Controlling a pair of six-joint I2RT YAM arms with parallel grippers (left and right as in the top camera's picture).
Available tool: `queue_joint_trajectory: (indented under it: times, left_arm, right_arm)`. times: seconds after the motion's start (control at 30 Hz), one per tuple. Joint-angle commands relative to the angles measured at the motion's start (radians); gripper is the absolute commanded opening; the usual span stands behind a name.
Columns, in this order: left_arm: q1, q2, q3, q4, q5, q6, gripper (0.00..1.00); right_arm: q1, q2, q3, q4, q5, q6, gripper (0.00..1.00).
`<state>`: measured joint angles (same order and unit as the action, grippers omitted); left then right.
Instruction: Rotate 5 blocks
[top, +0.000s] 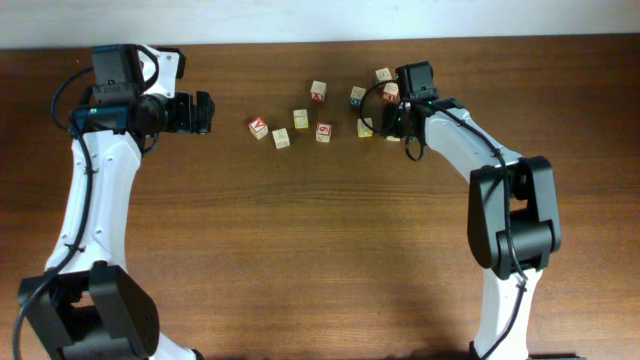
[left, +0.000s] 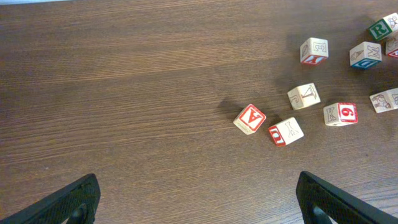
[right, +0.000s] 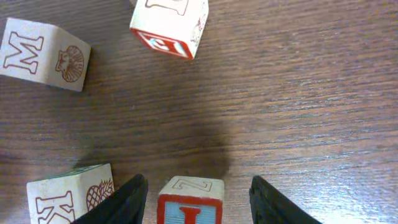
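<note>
Where the right arm rises from the near edge of the table (top: 300, 250), its white links bend at the elbow and the wrist tips down over a cluster of cubes.
- Right gripper (right: 198, 190): black, wedge-shaped fingers (right: 132, 200). Jaws partly open, one on each side of the I block (right: 189, 202) with a sliver of table showing either side; nothing gripped.
- I block: pale-wood cube, square-edged, with an outlined Z on top and a bold red I in a red border on the near face. It sits right of table centre, toward the far edge.
- Left arm: stands at the left side, forearm level, aimed at the cubes.
- Left gripper (left: 198, 193): jaws spread wide, empty, well apart from the nearest cube.
- Table: dark brown, matte, fine grain.
- Blue-marked cube (top: 357, 97): near the right gripper.
</note>
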<state>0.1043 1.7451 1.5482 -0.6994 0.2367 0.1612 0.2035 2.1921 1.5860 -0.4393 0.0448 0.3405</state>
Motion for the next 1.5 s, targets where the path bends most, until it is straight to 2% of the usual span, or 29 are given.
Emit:
queue_joint_trajectory:
  times: [0.0, 0.17, 0.23, 0.33, 0.4, 0.43, 0.5, 0.6, 0.7, 0.87, 0.9, 0.93, 1.0, 1.03, 1.1, 1.17, 1.27, 1.3, 1.33, 1.47]
  left_arm:
    - [0.001, 0.002, 0.008, -0.001, 0.018, 0.009, 0.99]
    - [0.001, 0.002, 0.008, -0.001, 0.018, 0.009, 0.99]
    - [0.001, 0.002, 0.008, -0.001, 0.018, 0.010, 0.99]
    - [0.001, 0.002, 0.008, -0.001, 0.018, 0.009, 0.99]
    - [0.001, 0.002, 0.008, -0.001, 0.018, 0.009, 0.99]
    - [0.001, 0.002, 0.008, -0.001, 0.018, 0.009, 0.99]
    - [0.001, 0.002, 0.008, -0.001, 0.018, 0.009, 0.99]
    - [0.001, 0.002, 0.008, -0.001, 0.018, 0.009, 0.99]
    - [0.001, 0.002, 0.008, -0.001, 0.018, 0.009, 0.99]
    - [0.001, 0.002, 0.008, -0.001, 0.018, 0.009, 0.99]
    - [0.001, 0.002, 0.008, -0.001, 0.018, 0.009, 0.99]
    - [0.001, 0.002, 0.008, -0.001, 0.018, 0.009, 0.99]
    - [0.001, 0.002, 0.008, -0.001, 0.018, 0.009, 0.99]
    - [0.001, 0.002, 0.008, -0.001, 0.018, 0.009, 0.99]
    - [0.001, 0.002, 0.008, -0.001, 0.018, 0.009, 0.99]
    - [0.001, 0.002, 0.008, -0.001, 0.018, 0.009, 0.99]
    - [0.001, 0.002, 0.008, -0.001, 0.018, 0.009, 0.99]
    - [0.001, 0.002, 0.008, -0.001, 0.018, 0.009, 0.99]
    - [0.001, 0.002, 0.008, -0.001, 0.018, 0.009, 0.99]
    - [0.001, 0.002, 0.008, -0.001, 0.018, 0.009, 0.99]
  right_arm:
    - [0.020, 0.023, 0.012, 0.010, 0.016, 0.009, 0.45]
    - [0.022, 0.024, 0.008, -0.036, 0.017, 0.009, 0.29]
    - [0.022, 0.024, 0.007, -0.078, 0.016, 0.010, 0.35]
    - [0.022, 0.024, 0.007, -0.104, 0.013, 0.010, 0.34]
    - [0.022, 0.024, 0.008, -0.107, 0.012, 0.010, 0.21]
    - [0.021, 0.019, 0.015, -0.116, -0.008, 0.009, 0.19]
    - [0.019, -0.053, 0.052, -0.184, -0.055, 0.009, 0.18]
    - [0.019, -0.257, 0.084, -0.402, -0.124, 0.009, 0.17]
    - [0.035, -0.306, 0.044, -0.616, -0.095, 0.005, 0.13]
    - [0.113, -0.305, -0.382, -0.245, -0.033, -0.016, 0.14]
    - [0.113, -0.305, -0.393, -0.232, -0.033, -0.049, 0.14]
    - [0.113, -0.305, -0.393, -0.224, -0.032, -0.067, 0.23]
    - [0.113, -0.304, -0.400, -0.197, -0.032, -0.074, 0.24]
    - [0.113, -0.304, -0.402, -0.195, -0.032, -0.074, 0.29]
    - [0.111, -0.305, -0.398, -0.193, -0.029, -0.074, 0.47]
    - [0.111, -0.306, -0.383, -0.200, -0.032, -0.074, 0.52]
    - [0.111, -0.307, -0.157, -0.321, -0.037, -0.147, 0.60]
    - [0.111, -0.307, -0.085, -0.314, -0.040, -0.150, 0.60]
    - [0.112, -0.305, -0.050, -0.198, -0.041, -0.149, 0.59]
    - [0.112, -0.166, -0.050, 0.037, -0.037, -0.153, 0.56]
